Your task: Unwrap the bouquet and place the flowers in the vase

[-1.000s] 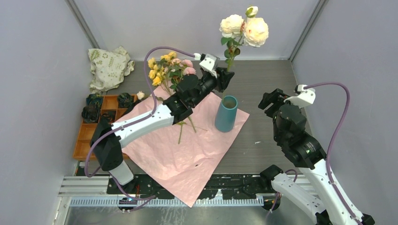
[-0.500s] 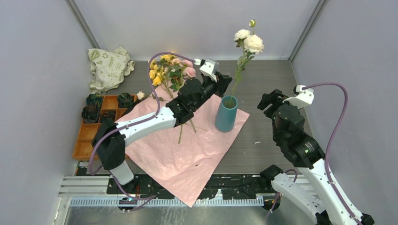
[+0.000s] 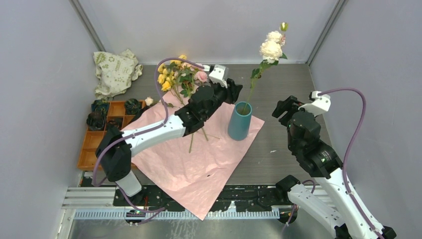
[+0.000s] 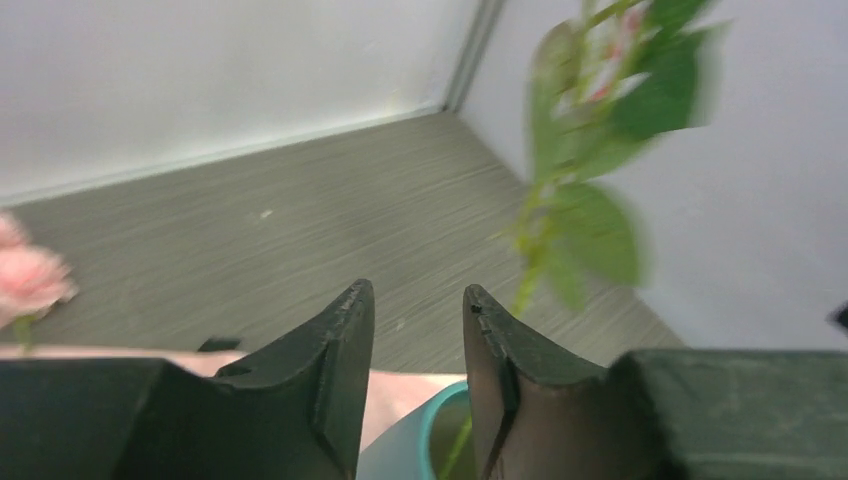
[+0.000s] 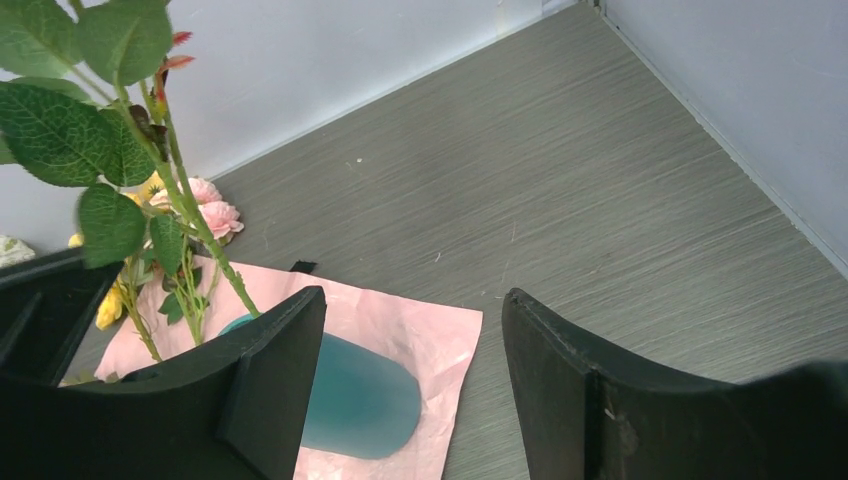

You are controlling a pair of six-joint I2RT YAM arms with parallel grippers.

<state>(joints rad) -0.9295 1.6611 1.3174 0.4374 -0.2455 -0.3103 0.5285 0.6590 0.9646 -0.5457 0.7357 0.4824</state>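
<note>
A teal vase point(image 3: 240, 122) stands on the pink wrapping paper point(image 3: 199, 159). One white-flowered stem point(image 3: 271, 49) stands in the vase and leans to the right. My left gripper point(image 3: 234, 92) hovers just left of the vase rim point(image 4: 440, 410), open, with nothing between its fingers point(image 4: 340, 340); the green stem point(image 4: 530, 270) passes to the right of them. The other flowers point(image 3: 179, 74), yellow and pink, lie on the paper behind my left arm. My right gripper point(image 3: 282, 107) stands open to the right of the vase point(image 5: 360, 395), holding nothing.
A beige printed cloth bag point(image 3: 115, 70) lies at the back left. An orange compartmented tray point(image 3: 92, 144) with dark rosettes sits along the left wall. Grey walls close in the back and both sides.
The white-flowered stem went down into the vase and now leans right, free of the left gripper. The left gripper has opened and drawn back slightly. The right arm barely moved.
</note>
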